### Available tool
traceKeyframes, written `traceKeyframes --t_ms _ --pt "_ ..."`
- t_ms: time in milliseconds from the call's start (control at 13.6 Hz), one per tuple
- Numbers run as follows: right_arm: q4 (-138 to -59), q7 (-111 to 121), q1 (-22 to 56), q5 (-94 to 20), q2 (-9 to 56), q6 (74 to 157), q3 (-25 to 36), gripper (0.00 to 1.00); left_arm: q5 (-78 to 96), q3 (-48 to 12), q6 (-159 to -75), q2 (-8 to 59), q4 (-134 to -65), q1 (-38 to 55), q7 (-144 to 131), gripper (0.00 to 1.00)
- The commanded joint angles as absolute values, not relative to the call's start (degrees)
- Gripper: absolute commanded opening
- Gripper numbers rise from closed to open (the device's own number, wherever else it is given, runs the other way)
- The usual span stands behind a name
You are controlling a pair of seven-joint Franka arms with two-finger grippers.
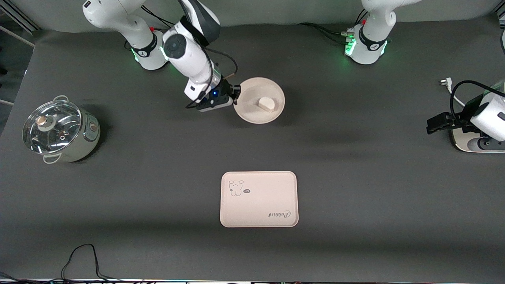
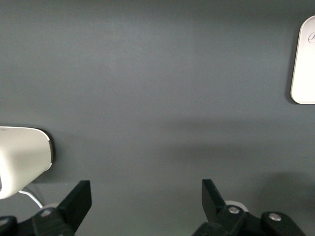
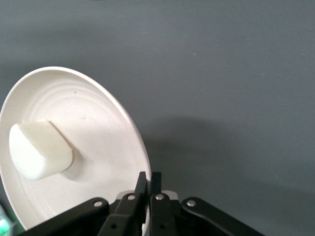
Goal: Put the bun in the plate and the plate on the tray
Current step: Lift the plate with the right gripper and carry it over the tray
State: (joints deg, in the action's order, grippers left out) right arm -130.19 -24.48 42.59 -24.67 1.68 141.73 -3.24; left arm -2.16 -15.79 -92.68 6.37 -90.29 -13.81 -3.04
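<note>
Dark grey table, with the round cream-beige plate pinched at its rim by the right gripper.

Small white half-round bun lying inside that plate, toward the left arm's end of it, flat cut side visible in the right wrist view. Right gripper fingers closed tight on the plate rim at the edge toward the right arm's end. Cream-beige rectangular tray with rabbit drawing flat on the table, well apart from the plate and nearer to the front camera. Glass-lidded pale green pot far from the plate, toward the right arm's end. Left gripper waiting far from the plate at the left arm's end, beside a white device, fingers spread wide with nothing between.
</note>
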Motion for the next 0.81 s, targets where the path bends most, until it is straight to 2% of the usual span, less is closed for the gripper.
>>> traceKeyframes --t_ms 0,221,441,735 --pt "-126.0 -22.5 41.3 -26.4 2.6 138.7 -3.3 0.0 -1.5 -15.6 -92.0 6.7 -89.4 -13.4 -2.7 1.0" --pt "-115.8 -22.3 38.7 -26.2 11.8 138.7 -3.0 0.0 -1.5 -15.6 -92.1 6.7 -89.4 -13.4 -2.7 1.0" --pt "-99.0 -21.9 34.8 -25.5 25.4 137.6 -2.9 0.0 -1.5 -15.6 -92.1 6.7 -89.4 -13.4 -2.7 1.0" --pt "-72.8 -19.2 30.5 -24.4 41.6 126.2 -2.2 0.0 -1.5 -15.6 -92.1 6.7 -89.4 -13.4 -2.7 1.0"
